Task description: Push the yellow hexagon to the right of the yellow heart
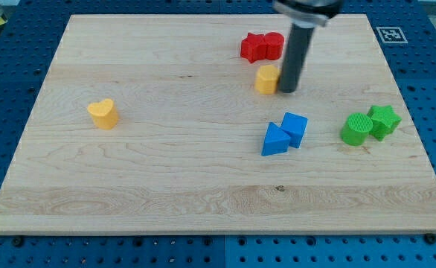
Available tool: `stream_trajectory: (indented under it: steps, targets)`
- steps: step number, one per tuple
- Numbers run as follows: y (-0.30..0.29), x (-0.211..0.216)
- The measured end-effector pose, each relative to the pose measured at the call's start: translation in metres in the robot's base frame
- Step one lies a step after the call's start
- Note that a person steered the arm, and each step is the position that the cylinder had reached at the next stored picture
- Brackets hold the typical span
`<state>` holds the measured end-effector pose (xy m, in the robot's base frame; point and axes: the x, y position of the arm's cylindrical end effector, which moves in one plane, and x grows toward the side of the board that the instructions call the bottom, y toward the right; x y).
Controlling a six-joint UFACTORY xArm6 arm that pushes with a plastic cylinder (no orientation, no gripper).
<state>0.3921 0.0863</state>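
The pale wooden board [203,186] lies on blue pegboard [2,112]. My rod's top is cut off at the view's top; I have no jaws. My tip [287,91] touches the yellow hexagon [266,79], just to its right. The yellow heart [103,113] sits far left.

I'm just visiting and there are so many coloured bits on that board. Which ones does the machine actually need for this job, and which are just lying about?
Part of the job:
- yellow hexagon, at the view's top
- yellow heart, far at the view's left
- my tip, right beside the hexagon on its right side

Just lying about:
- two red blocks
- two blue blocks
- two green blocks
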Motion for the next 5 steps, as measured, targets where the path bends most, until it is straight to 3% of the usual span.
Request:
stream_trajectory:
  steps: [1, 3, 4, 5]
  targets:
    - [-0.044, 0.006]
    - [-0.007, -0.007]
    - [-0.004, -0.041]
    - [-0.045, -0.039]
